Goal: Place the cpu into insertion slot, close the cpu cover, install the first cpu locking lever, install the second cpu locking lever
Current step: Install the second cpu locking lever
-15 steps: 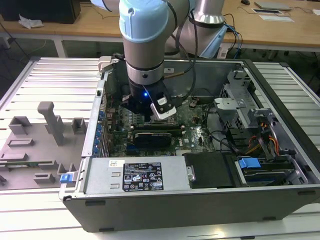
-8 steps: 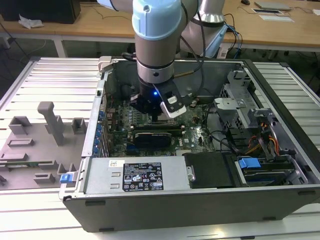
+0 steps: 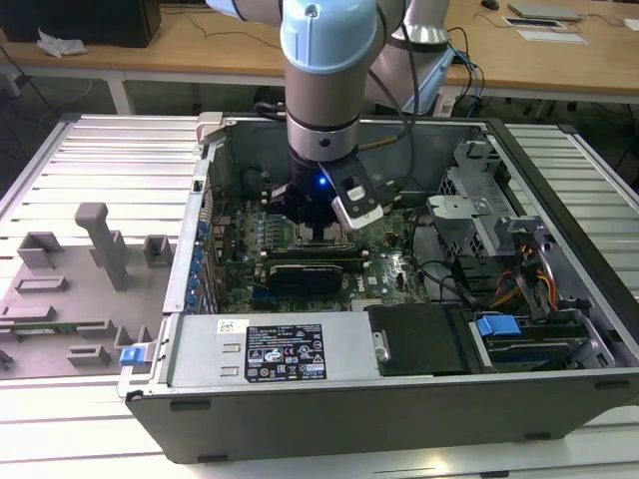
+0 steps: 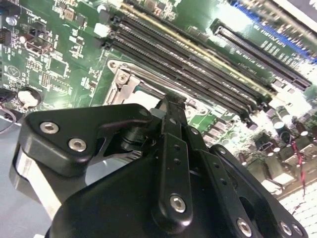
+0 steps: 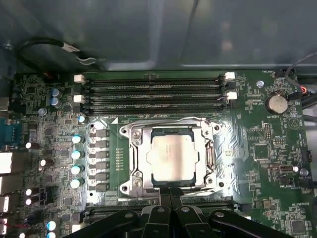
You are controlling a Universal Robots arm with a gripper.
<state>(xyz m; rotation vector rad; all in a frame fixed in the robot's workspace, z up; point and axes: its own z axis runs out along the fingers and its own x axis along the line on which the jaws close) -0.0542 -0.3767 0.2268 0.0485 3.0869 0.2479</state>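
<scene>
In the first wrist view the cpu (image 5: 171,156), a dull silver-beige square, lies flat in the insertion slot (image 5: 171,130), whose dark rim shows around it. The grey-metal cpu cover (image 5: 136,158) lies down over it, framing the chip. A thin wire lever (image 5: 168,120) runs along the cover's far side. My gripper (image 5: 171,192) is shut, its two black fingertips pressed together at the cover's near edge. In the second wrist view the gripper (image 4: 171,103) reaches down to the cover (image 4: 130,84). In the exterior view the gripper (image 3: 319,228) is low inside the computer case over the green board.
Long black memory slots (image 5: 153,91) lie beyond the socket, with more on its near side. A coin battery (image 5: 276,103) and a row of capacitors (image 5: 77,153) flank it. A black expansion card (image 3: 310,271), a power supply (image 3: 290,349), drive bays (image 3: 519,329) and the case walls (image 3: 205,210) crowd the arm.
</scene>
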